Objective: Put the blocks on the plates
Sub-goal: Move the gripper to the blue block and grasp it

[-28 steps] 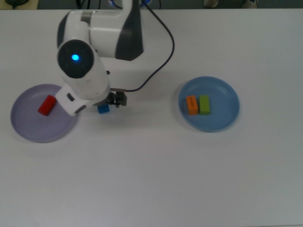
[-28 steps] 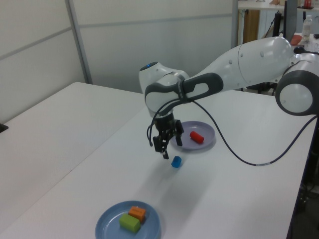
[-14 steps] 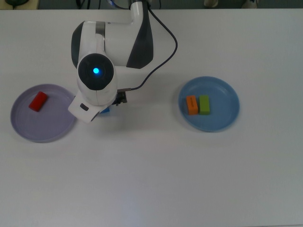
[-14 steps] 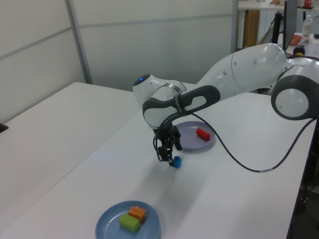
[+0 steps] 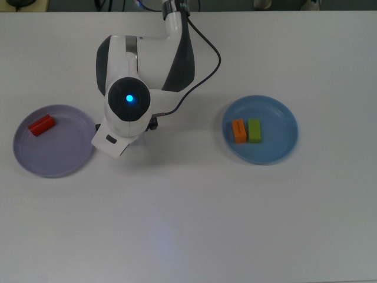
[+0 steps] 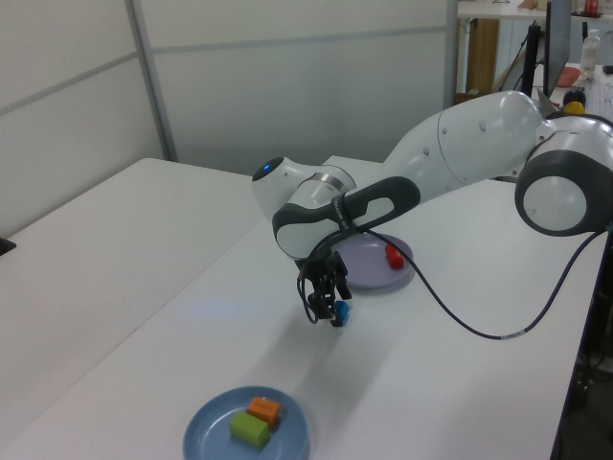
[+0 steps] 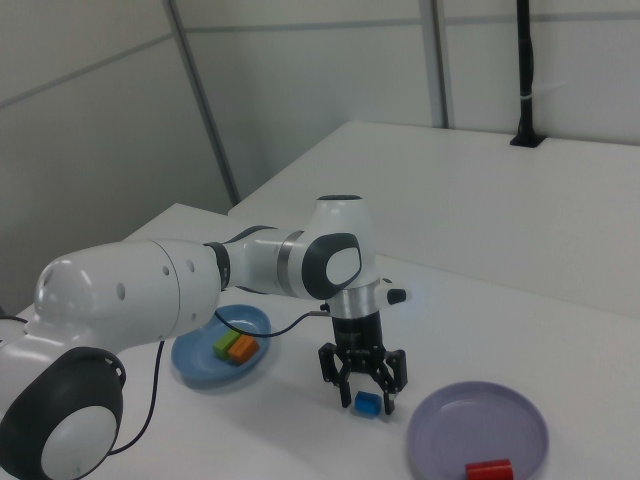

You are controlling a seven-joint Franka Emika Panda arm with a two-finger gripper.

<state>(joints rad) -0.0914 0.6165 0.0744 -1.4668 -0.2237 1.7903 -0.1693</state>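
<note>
White worktop (image 5: 194, 224). Arm (image 7: 160, 285) reaches down, jaws spread astride blue block (image 7: 367, 402) on the worktop, gripper (image 7: 365, 398) low. Lavender plate (image 5: 35, 159) at top view's 9 o'clock holds red block (image 5: 42, 125). Blue plate (image 5: 277, 147) at 3 o'clock holds orange block (image 5: 238, 131) beside green block (image 5: 254, 130).

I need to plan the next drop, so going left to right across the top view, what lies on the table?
Small red block on the round lavender plate → white robot arm → orange block → green block, both on the round light blue plate.
</note>
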